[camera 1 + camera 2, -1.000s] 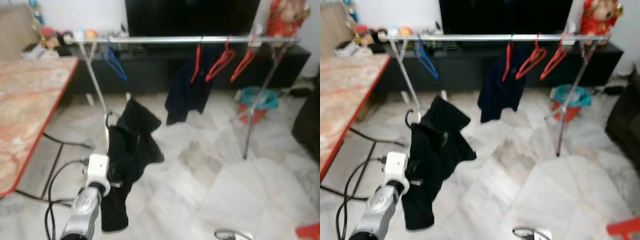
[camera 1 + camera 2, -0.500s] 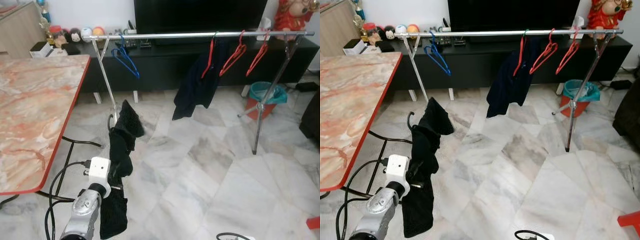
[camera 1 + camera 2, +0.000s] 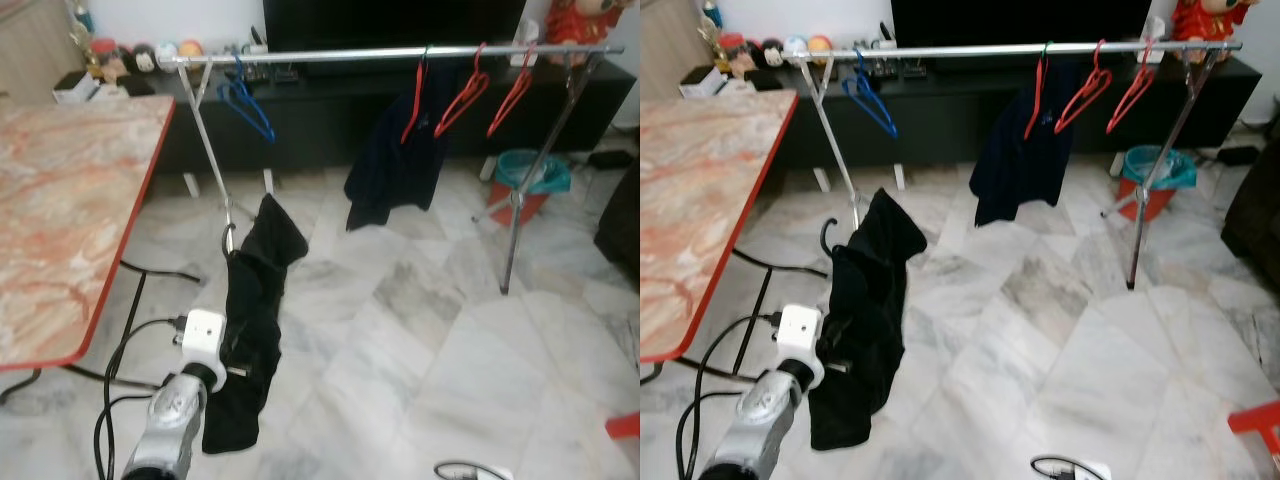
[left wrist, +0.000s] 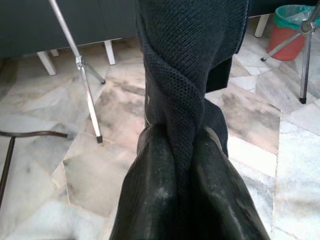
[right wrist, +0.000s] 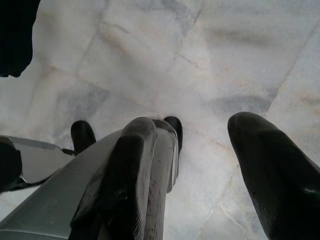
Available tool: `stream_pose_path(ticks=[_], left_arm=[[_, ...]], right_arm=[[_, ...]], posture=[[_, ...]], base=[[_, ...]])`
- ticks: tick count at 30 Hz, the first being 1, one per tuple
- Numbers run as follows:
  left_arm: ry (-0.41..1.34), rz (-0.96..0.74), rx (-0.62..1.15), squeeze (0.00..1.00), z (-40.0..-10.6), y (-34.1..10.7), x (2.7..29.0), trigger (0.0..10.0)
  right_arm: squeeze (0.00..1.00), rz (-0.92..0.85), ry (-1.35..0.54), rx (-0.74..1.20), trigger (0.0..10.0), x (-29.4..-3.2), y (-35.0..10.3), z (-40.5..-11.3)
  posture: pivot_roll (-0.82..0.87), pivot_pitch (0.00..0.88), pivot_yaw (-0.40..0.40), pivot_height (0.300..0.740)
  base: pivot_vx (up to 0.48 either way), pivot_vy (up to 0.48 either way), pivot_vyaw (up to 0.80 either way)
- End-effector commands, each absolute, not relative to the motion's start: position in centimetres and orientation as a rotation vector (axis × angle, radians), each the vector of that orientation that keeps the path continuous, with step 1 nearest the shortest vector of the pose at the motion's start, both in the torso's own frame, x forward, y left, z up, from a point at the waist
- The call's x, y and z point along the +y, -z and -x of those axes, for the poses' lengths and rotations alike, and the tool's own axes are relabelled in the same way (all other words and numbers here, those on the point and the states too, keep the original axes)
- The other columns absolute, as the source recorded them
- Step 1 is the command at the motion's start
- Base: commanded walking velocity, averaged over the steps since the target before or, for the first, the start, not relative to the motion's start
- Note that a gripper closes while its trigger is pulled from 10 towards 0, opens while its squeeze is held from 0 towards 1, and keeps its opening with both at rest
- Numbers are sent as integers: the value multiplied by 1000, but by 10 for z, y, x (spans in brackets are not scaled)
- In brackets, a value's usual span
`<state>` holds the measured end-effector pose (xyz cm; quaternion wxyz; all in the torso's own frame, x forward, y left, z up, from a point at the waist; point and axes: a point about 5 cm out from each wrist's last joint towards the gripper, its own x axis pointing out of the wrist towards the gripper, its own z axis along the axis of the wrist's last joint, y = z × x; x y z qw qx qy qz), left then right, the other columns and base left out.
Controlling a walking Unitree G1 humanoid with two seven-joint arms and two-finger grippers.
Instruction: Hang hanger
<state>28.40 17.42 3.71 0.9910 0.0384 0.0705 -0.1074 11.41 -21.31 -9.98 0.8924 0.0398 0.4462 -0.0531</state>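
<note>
My left gripper (image 4: 175, 145) is shut on a black knitted garment (image 3: 252, 330) that droops from a hanger. The hanger's dark hook (image 3: 228, 240) sticks up at the garment's top left. My left arm (image 3: 175, 425) rises from the lower left, well short of the silver clothes rail (image 3: 400, 54). On the rail hang a blue hanger (image 3: 250, 105), a dark blue garment (image 3: 395, 165) on a red hanger, and two bare red hangers (image 3: 490, 95). My right gripper (image 5: 195, 125) hangs open over the marble floor.
A marble-top table with a red edge (image 3: 60, 200) stands at my left. Its black metal legs stand on the floor under it. A black TV cabinet (image 3: 330, 110) runs behind the rail. A red bin with a teal liner (image 3: 535, 180) sits by the rail's right leg (image 3: 530, 190).
The head camera has shifted a little. The black garment has swung and twisted in my left gripper, narrowing and then spreading slightly again.
</note>
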Motion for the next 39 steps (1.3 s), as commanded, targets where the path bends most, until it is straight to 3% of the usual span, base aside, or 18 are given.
stream_pose_path(ticks=[1, 39], left_arm=[[209, -70, 113, 0, -287, -44, 176, 10000], [210, -70, 113, 0, -288, -46, 175, 10000]], right_arm=[[0, -89, 115, 936, 10000, -212, 101, -111], [0, -90, 116, 908, 10000, -212, 99, -116]], posture=[[-29, 0, 42, 740], [-20, 0, 42, 740]], base=[[-319, 0, 0], [-317, 0, 0]])
